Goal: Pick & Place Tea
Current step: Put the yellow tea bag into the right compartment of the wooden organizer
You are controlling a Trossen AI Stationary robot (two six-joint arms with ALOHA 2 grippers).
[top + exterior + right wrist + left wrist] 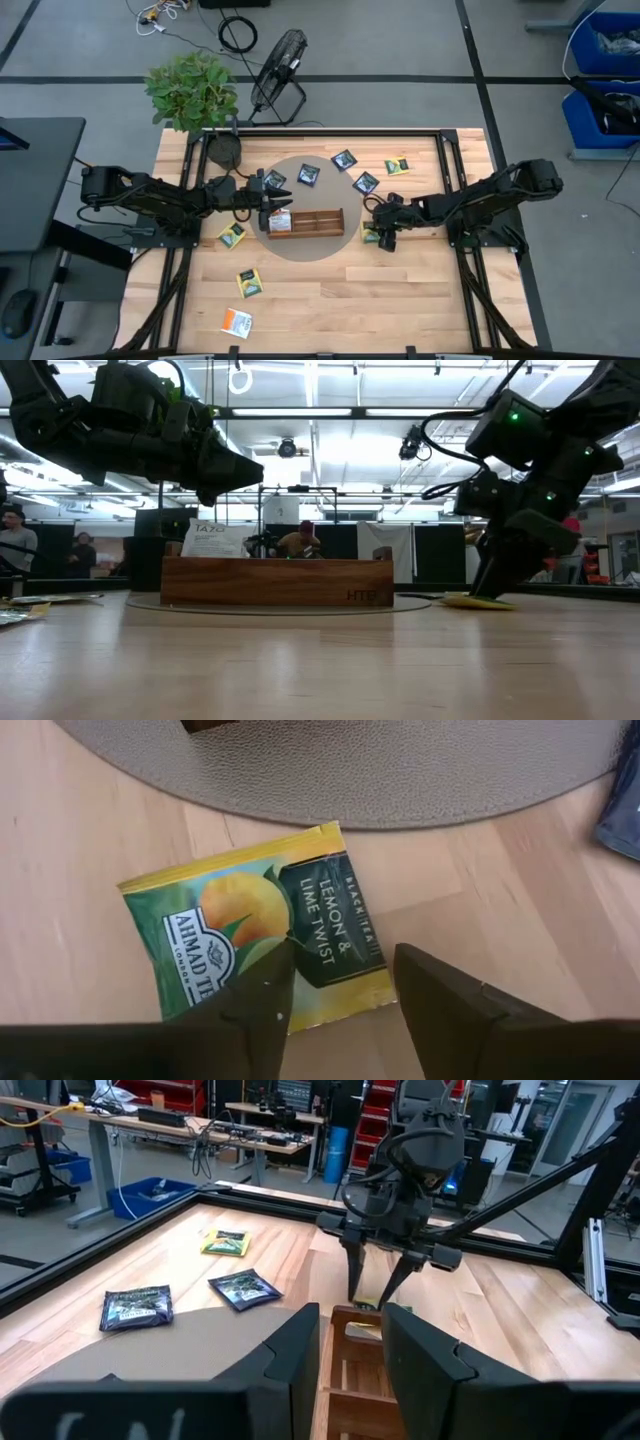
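Right gripper [384, 238] poised low over the yellow-green lemon sachet [265, 940]; its fingers stand apart, one tip on the sachet's printed face, the other just past the sachet's edge above bare wood, and nothing is clamped yet. Note where the sachet lies: flat on the wooden table [400, 300], just outside the rim of the round grey mat [345, 245], on the side toward the table's right edge, and near the right end of the compartmented wooden tray [310, 221]. The relation your next move turns on: the sachet sits directly beneath this gripper, offset a little to one finger's side, so one edge falls between the fingers; you would likely need to pinch that edge or shift across the face before closing. The sachet is nearly square, so its long axis matters little; its edges run askew to the line between the fingers.

Left gripper [272, 214] hangs over the tray's left end; its fingers grip nothing; a white tea sachet [281, 220] shows at that end.

The right arm is plainly the nearer to the lemon sachet. Other sachets lie scattered: dark navy sachets [345, 159] toward the far edge; an orange-and-white sachet [237, 322] near the front-left corner.
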